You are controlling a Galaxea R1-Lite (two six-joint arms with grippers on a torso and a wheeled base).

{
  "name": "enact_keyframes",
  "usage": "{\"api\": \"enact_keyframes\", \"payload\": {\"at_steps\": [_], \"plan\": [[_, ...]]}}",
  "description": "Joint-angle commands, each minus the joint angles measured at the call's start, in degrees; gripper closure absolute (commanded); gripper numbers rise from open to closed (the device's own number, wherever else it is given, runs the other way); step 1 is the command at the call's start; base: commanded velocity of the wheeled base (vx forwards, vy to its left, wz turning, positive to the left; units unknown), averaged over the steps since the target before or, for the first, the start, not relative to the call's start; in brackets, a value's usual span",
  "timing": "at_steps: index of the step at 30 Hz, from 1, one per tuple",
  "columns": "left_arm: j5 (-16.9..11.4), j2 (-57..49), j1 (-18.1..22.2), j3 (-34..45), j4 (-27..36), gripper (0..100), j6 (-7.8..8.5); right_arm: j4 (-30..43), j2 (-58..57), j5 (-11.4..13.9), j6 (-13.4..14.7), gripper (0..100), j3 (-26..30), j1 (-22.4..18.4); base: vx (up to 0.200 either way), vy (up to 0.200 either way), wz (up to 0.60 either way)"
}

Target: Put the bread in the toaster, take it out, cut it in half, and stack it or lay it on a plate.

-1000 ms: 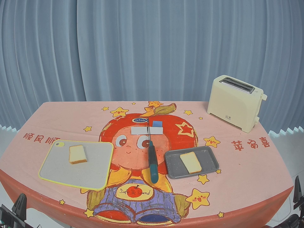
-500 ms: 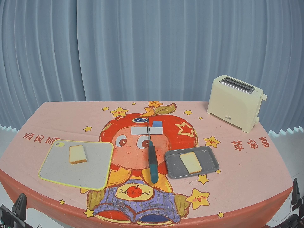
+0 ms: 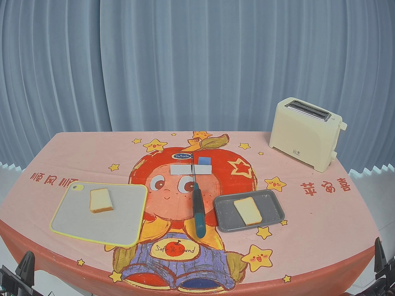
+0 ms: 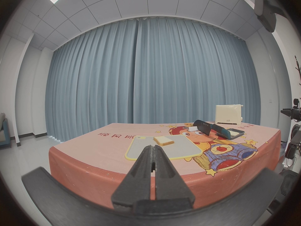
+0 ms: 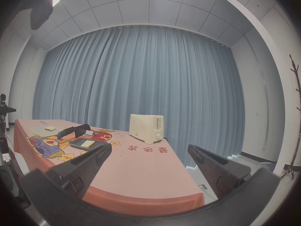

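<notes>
One half slice of bread (image 3: pixel 101 200) lies on the grey cutting board (image 3: pixel 107 227) with a yellow rim at the left. Another half slice (image 3: pixel 247 211) lies in the dark grey tray (image 3: pixel 271 204) right of centre. Between them a knife (image 3: pixel 199 210) with a teal handle points away from me. The cream toaster (image 3: pixel 306 133) stands at the back right, its slots empty. My left gripper (image 4: pixel 153 148) is shut on nothing, below the table's front left edge. My right gripper (image 5: pixel 150 151) is open, off the table's front right corner.
A small white and blue block (image 3: pixel 191 169) sits under the knife's tip at the table's middle. The pink printed tablecloth (image 3: pixel 308 235) has free room at the front right and along the back. A blue curtain hangs behind.
In the head view the right gripper's tip has sunk a little and shifted left at the bottom right corner. Bread, knife, tray and left gripper have stayed put.
</notes>
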Motion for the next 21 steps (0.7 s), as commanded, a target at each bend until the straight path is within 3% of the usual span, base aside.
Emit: {"api": "enact_keyframes", "payload": {"at_steps": [1,3,6,12,21], "plan": [[0.0,-0.6,0.0,1.0,0.0,100,0.01,0.0,-1.0,1.4,0.6,0,0.4,0.0,0.000,0.000,0.00],[0.0,-0.6,0.0,1.0,0.0,100,-0.08,0.1,-1.0,2.9,1.6,0,0.3,0.0,0.000,0.000,0.00],[0.0,-0.5,0.0,1.0,0.0,100,-0.08,0.1,-1.0,3.2,2.6,0,0.3,0.0,0.000,0.000,0.00],[0.0,-0.6,0.0,1.0,0.0,100,0.01,3.7,-1.0,1.0,5.1,0,0.7,-0.1,0.000,0.000,0.00],[0.0,-0.5,0.0,1.0,0.2,100,0.01,2.6,-1.0,1.7,5.1,0,1.0,0.4,0.000,0.000,0.00]]}}
